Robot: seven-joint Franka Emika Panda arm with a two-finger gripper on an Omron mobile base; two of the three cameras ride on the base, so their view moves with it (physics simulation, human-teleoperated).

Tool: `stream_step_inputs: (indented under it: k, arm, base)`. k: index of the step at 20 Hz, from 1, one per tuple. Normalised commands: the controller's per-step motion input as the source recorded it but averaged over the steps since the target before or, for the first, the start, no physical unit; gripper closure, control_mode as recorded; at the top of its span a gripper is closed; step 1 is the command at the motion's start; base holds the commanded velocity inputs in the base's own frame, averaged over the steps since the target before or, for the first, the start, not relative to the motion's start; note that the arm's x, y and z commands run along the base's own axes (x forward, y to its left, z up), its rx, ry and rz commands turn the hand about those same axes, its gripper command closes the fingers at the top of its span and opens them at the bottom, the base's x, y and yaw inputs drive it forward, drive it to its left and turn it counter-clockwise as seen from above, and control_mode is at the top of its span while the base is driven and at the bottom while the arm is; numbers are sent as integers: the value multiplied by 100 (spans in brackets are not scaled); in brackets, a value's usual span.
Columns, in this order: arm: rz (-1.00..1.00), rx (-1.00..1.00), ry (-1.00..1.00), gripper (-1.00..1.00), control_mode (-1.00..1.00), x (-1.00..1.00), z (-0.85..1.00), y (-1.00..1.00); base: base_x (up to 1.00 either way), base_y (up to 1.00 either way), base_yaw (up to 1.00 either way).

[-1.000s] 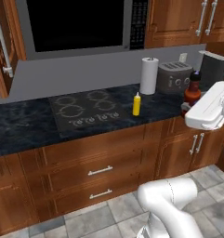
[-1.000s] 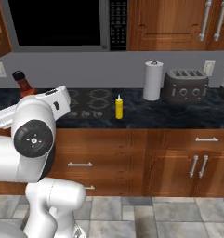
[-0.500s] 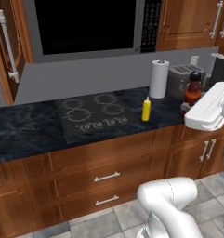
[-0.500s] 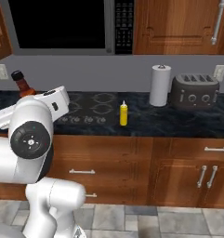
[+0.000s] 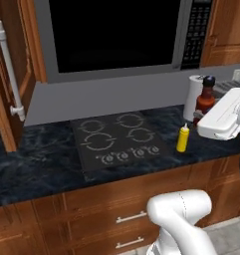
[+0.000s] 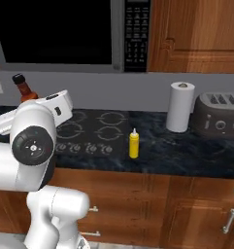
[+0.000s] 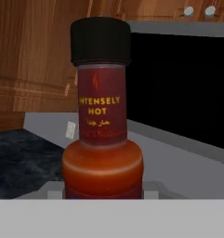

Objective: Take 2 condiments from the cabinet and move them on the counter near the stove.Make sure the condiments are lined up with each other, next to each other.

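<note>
My gripper [image 7: 103, 191] is shut on the dark red sauce bottle [image 7: 103, 135], which stands upright with its black cap on top. That bottle [image 5: 206, 97] rises above my white hand at the right, over the counter [image 5: 37, 164]; from the other side, the bottle [image 6: 24, 87] shows at the far left. The yellow squeeze bottle [image 5: 182, 138] stands on the counter just right of the black stove [image 5: 119, 142]; it [image 6: 133, 144] stands alone at the stove's [image 6: 96, 131] front right corner. The cabinet's open door [image 5: 7, 74] hangs at the left.
A white paper towel roll [image 6: 179, 107] and a grey toaster [image 6: 220, 115] stand at the back right of the counter. A black-fronted microwave [image 5: 116, 35] hangs above the stove. Wooden drawers [image 5: 126, 216] run below the worktop.
The whole picture has shifted and grown, so the base has driven left and nearer the stove. The red bottle stays held in the gripper; the yellow bottle has not moved on the counter.
</note>
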Motion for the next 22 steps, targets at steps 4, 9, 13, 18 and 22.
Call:
stream_step_inputs:
  k: [4,9,13,18,22]
  arm:
    - [0,0,0,100,100,0,0,0]
    - [0,0,0,100,100,0,0,0]
    - [0,0,0,100,100,0,0,0]
    - [0,0,0,100,100,0,0,0]
    - [0,0,0,100,100,0,0,0]
  base:
    - [72,0,12]
    - [65,-5,9]
    - [51,-20,4]
    - [41,-21,1]
    - [24,-6,0]
